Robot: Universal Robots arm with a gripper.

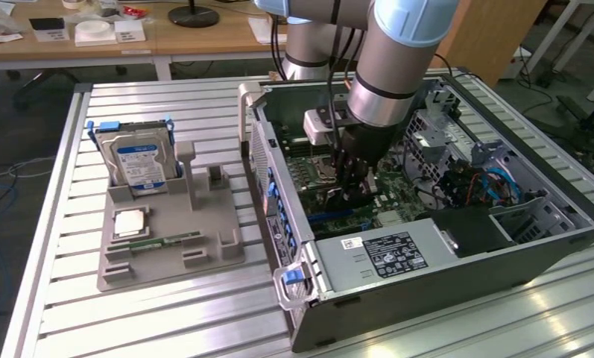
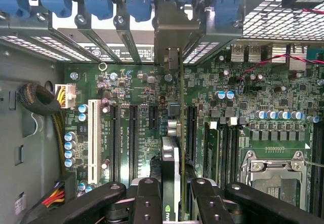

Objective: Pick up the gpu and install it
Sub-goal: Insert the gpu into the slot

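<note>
Gripper (image 2: 174,206) half closed, fingers (image 2: 147,198) clamped on both faces of gpu (image 2: 170,168), card held on edge. Gpu inside open computer case (image 1: 406,298), low over motherboard (image 2: 126,82), in line with long black slots (image 2: 133,133), metal bracket (image 2: 169,31) toward case's rear wall. Cannot tell whether card sits in slot. Case lies toward table's (image 1: 127,328) edge on exterior view's right. Hard drive (image 1: 138,160) upright in gray holder (image 1: 168,253) near opposite table edge.

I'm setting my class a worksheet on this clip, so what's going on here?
A robot arm reaches down into the open computer case. Its end effector grips the gpu edge-on above the motherboard and its expansion slots, with the card's metal bracket toward the case's rear wall. I cannot tell whether the card is seated.
</note>
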